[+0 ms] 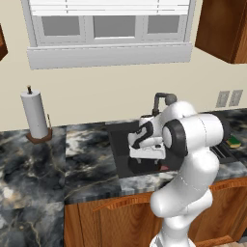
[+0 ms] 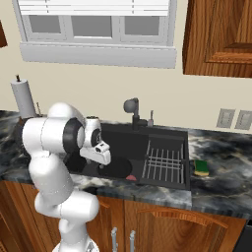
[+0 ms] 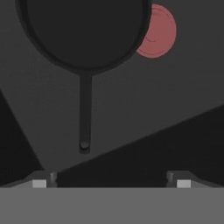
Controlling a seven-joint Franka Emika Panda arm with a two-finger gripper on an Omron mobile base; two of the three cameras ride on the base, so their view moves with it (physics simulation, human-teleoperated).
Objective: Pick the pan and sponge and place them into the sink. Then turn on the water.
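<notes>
Pan (image 3: 85,33) lies flat in sink (image 2: 170,135), handle toward the empty, wide-open hand (image 3: 111,183); sponge (image 2: 201,168) waits on table (image 2: 221,189), likely next pickup

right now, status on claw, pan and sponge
Claw open, empty, above sink. Pan lies in basin. Sponge on counter right of sink. Nothing blocking.

Arm bent forward and down; end effector (image 3: 111,181) pointing downward, jaws spread wide, nothing held.
</notes>
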